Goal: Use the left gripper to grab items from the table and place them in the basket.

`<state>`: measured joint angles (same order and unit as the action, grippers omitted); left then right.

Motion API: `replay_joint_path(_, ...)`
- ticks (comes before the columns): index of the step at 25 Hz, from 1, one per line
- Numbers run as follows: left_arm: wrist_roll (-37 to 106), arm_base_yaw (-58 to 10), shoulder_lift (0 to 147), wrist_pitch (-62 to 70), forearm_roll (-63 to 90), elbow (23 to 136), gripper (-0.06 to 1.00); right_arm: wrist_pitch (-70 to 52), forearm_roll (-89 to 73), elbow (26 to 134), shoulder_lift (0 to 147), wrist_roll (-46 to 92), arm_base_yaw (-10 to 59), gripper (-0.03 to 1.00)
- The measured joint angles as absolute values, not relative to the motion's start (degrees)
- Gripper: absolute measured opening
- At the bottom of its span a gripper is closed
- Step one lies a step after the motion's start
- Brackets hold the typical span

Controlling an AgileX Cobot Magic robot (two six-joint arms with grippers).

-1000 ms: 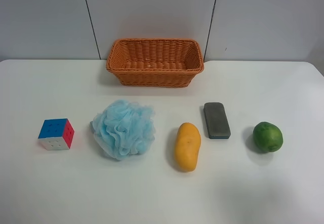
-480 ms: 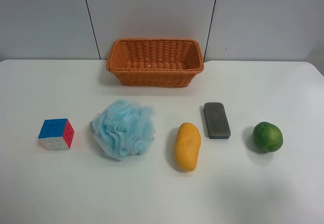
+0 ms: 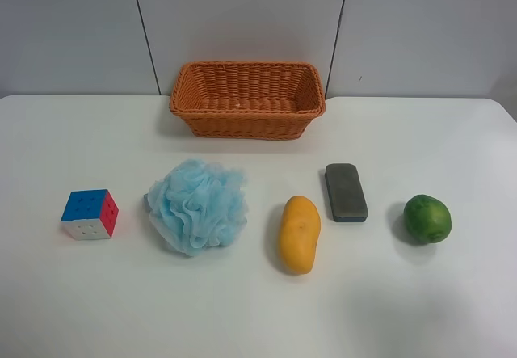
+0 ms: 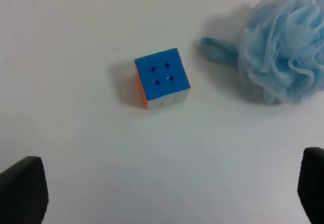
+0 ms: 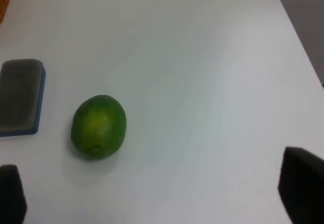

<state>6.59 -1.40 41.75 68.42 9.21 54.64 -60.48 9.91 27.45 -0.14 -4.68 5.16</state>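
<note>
On the white table (image 3: 258, 309) lie, in a row, a puzzle cube (image 3: 90, 213), a light-blue bath pouf (image 3: 198, 205), a yellow-orange mango (image 3: 299, 233), a dark grey block (image 3: 346, 191) and a round green fruit (image 3: 426, 218). The wicker basket (image 3: 246, 120) stands behind them and holds nothing that I can see. No arm shows in the exterior high view. My left gripper (image 4: 167, 193) is open, above the table, short of the cube (image 4: 161, 77) and the pouf (image 4: 281, 47). My right gripper (image 5: 157, 193) is open near the green fruit (image 5: 98, 126) and the block (image 5: 20, 96).
A grey panelled wall (image 3: 258, 27) rises behind the table. The table's edge (image 5: 298, 37) runs well away from the green fruit's side.
</note>
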Motion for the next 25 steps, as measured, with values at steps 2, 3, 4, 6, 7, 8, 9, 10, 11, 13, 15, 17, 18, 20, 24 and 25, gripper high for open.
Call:
replay_joint_path(2, 4.22, -2.91, 45.23, 68.35, 8.61, 56.43, 0.99, -60.48, 9.91, 27.45, -0.14, -4.68, 5.16, 0.99)
replay_joint_path(3, 3.27, -3.63, 46.98, 68.35, 8.05, 57.01, 0.99, -60.48, 9.91, 27.45, -0.14, -4.68, 5.16, 0.99)
replay_joint_path(4, 2.21, -4.54, 48.64, 68.29, 7.57, 57.58, 0.99, -60.48, 9.91, 27.45, -0.14, -4.68, 5.16, 0.99)
replay_joint_path(6, 0.45, -6.3, 51.62, 68.27, 6.89, 58.42, 0.99, -60.48, 9.91, 27.45, -0.14, -4.68, 5.16, 0.99)
replay_joint_path(7, -0.6, -7.01, 53.15, 68.14, 6.65, 58.58, 0.99, -60.48, 9.91, 27.45, -0.14, -4.68, 5.16, 0.99)
replay_joint_path(8, -1.67, -7.86, 54.29, 68.06, 6.48, 58.64, 0.99, -60.48, 9.91, 27.45, -0.14, -4.68, 5.16, 0.99)
replay_joint_path(9, -2.76, -8.8, 55.53, 67.86, 6.37, 58.68, 0.99, -60.48, 9.91, 27.45, -0.14, -4.68, 5.16, 0.99)
replay_joint_path(10, -3.76, -9.66, 56.68, 67.45, 6.19, 58.68, 0.99, -60.48, 9.91, 27.45, -0.14, -4.68, 5.16, 0.99)
replay_joint_path(11, -4.93, -10.74, 57.75, 67.04, 6.08, 58.68, 0.99, -60.48, 9.91, 27.45, -0.14, -4.68, 5.16, 0.99)
replay_joint_path(13, -7.22, -13.19, 59.48, 66.01, 5.63, 58.68, 0.99, -60.48, 9.91, 27.45, -0.14, -4.68, 5.16, 0.99)
replay_joint_path(15, -10.13, -15.69, 61.13, 65.05, 4.87, 58.68, 0.99, -60.48, 9.91, 27.45, -0.14, -4.68, 5.16, 0.99)
replay_joint_path(17, -13.23, -18.27, 62.61, 64.02, 3.78, 58.68, 0.99, -60.48, 9.91, 27.45, -0.14, -4.68, 5.16, 0.99)
replay_joint_path(18, -15.03, -19.71, 63.44, 63.67, 3.27, 58.68, 0.99, -60.48, 9.91, 27.45, -0.14, -4.68, 5.16, 0.99)
replay_joint_path(20, -18.16, -22.62, 64.91, 62.92, 2.69, 58.68, 0.99, -60.48, 9.91, 27.45, -0.14, -4.68, 5.16, 0.99)
replay_joint_path(24, -22.58, -27.49, 68.03, 60.73, 2.61, 58.68, 0.99, -60.48, 9.91, 27.45, -0.14, -4.68, 5.16, 0.99)
replay_joint_path(25, -23.6, -28.44, 68.82, 60.17, 2.55, 58.68, 0.99, -60.48, 9.91, 27.45, -0.14, -4.68, 5.16, 0.99)
